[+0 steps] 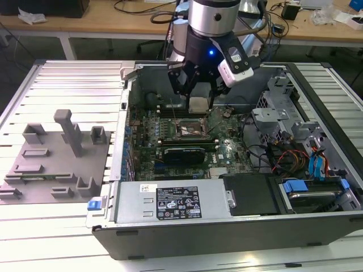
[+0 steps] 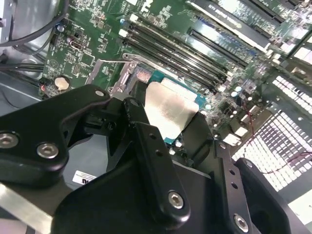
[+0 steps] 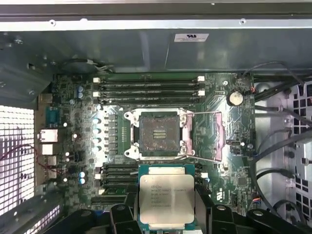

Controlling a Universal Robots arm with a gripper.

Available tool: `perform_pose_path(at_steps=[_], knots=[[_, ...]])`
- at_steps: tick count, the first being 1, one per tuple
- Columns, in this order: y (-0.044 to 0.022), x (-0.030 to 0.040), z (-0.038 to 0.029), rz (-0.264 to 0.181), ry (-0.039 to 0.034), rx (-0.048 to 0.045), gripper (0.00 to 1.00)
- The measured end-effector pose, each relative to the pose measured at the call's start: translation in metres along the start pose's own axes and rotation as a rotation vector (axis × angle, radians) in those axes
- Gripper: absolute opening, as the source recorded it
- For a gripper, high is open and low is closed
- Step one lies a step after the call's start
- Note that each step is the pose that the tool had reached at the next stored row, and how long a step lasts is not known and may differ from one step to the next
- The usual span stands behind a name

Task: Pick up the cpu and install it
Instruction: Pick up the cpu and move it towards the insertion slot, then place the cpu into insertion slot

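The cpu [image 1: 197, 104], a thin square chip with a silver top, hangs between my gripper's [image 1: 198, 100] fingers above the green motherboard inside the open computer case. In the first wrist view the cpu [image 3: 165, 197] sits just short of the silver-framed socket [image 3: 158, 134], which lies uncovered with its contact field showing. My gripper [image 3: 165, 210] is shut on the chip's two opposite edges. The second wrist view shows the cpu [image 2: 171, 109] clamped by my gripper [image 2: 168, 116], black fingers [image 2: 140, 127] on either side. In the exterior view the socket [image 1: 189, 130] is below and slightly nearer than the chip.
A grey fixture plate [image 1: 54, 156] with upright blocks lies on the slatted table at the exterior view's left. Memory slots [image 3: 148, 90] flank the socket. A black expansion card [image 1: 182, 153], the power supply [image 1: 170, 202], a drive cage [image 1: 283, 116] and loose cables [image 1: 283, 156] crowd the case.
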State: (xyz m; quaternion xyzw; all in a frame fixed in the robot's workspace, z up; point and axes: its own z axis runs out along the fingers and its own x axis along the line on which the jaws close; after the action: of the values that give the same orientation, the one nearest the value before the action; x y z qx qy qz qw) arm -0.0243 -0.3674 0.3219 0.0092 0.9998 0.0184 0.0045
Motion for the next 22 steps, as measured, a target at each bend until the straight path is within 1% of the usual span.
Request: perform_pose_path(at_steps=[3,5,7,10,11,12,13,16,19,22], knots=[[0.0044,0.0003,0.0033,-0.001,-0.0043,-0.0001,0.55],[0.0091,0.0006,0.0069,-0.001,-0.0066,-0.0002,0.55],[0.0161,0.0013,0.0127,-0.001,-0.0096,-0.0003,0.55],[0.0223,0.0028,0.0182,-0.001,-0.0131,-0.0003,0.55],[0.0259,0.0053,0.0220,-0.001,-0.0163,-0.0004,0.55],[0.0316,0.0116,0.0316,-0.002,-0.0245,-0.0006,0.55],[0.0326,0.0133,0.0454,-0.003,-0.0282,-0.0005,0.55],[0.0335,0.0133,0.0482,-0.003,-0.0285,-0.0006,0.55],[0.0335,0.0134,0.0482,0.006,-0.0288,-0.0004,0.55],[0.0335,0.0134,0.0482,0.041,-0.0301,0.0005,0.55]])
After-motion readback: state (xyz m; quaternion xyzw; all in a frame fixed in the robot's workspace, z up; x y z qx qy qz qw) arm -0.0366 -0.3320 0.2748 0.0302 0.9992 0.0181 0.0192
